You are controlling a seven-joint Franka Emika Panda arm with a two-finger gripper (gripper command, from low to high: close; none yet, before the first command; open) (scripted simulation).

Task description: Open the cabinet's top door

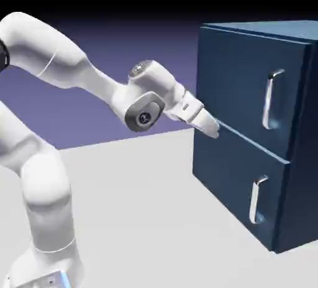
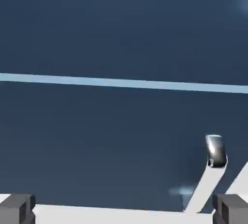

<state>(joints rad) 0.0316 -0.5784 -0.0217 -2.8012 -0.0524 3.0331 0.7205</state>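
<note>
Navy-blue cabinet (image 1: 254,137) stands at the right, its top door (image 1: 248,81) shut, silver bar handle (image 1: 271,99) toward its far edge; the gripper (image 1: 208,125), fingers spread wide and empty, hovers near the seam between panels, probably lining up to reach that handle.

top door (image 1: 242,81) above lower panel (image 1: 239,178)
</note>
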